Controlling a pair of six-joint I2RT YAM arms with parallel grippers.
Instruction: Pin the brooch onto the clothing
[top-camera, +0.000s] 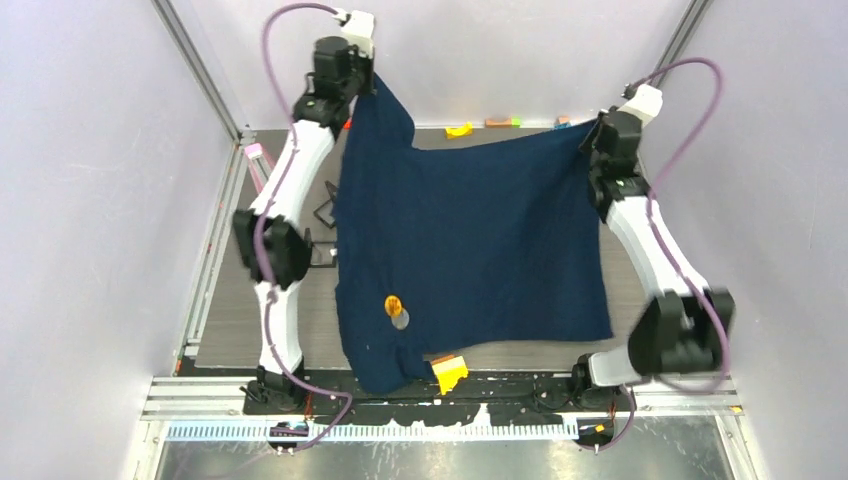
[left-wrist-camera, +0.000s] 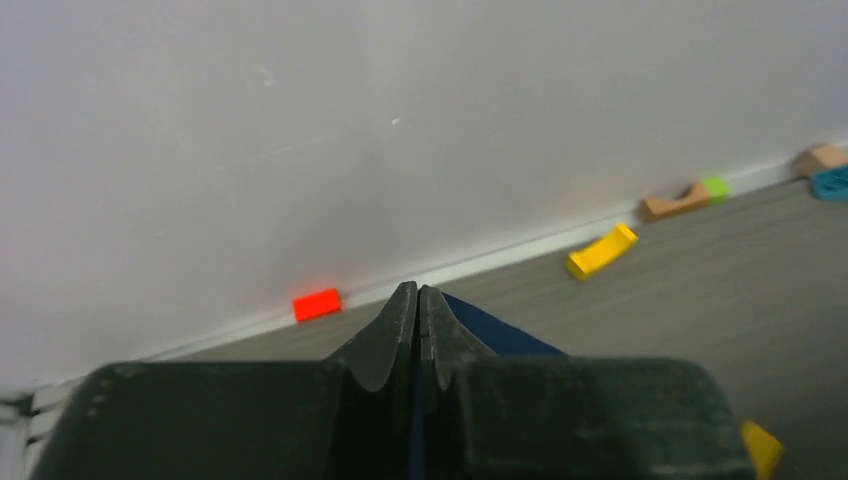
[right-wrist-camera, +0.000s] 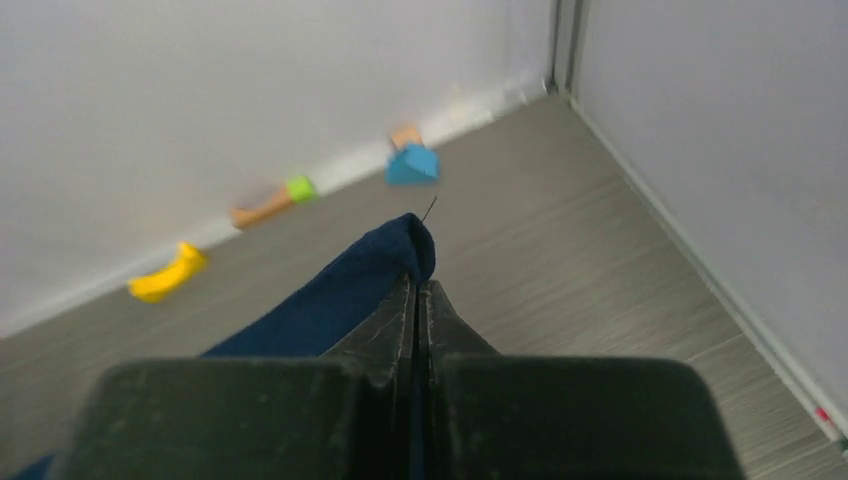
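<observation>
Left gripper (left-wrist-camera: 418, 305): pressed together on one far corner of the clothing (top-camera: 470, 240), raised high.
Right gripper (right-wrist-camera: 418, 295): pinching the opposite far corner, fabric bunched at the tips.
Clothing: soft, limp and light; likely to sag and slip, so best held at hems or corners.
Brooch (top-camera: 396, 311): lying on the clothing, toward its near-left edge; tiny and rigid, probably best gripped by the rim.
Containers: none visible around the clothing.

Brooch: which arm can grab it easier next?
Probably left. The brooch lies on the shirt at its near-left part, nearer the left arm's base. The left gripper and right gripper both clamp its far corners.
</observation>
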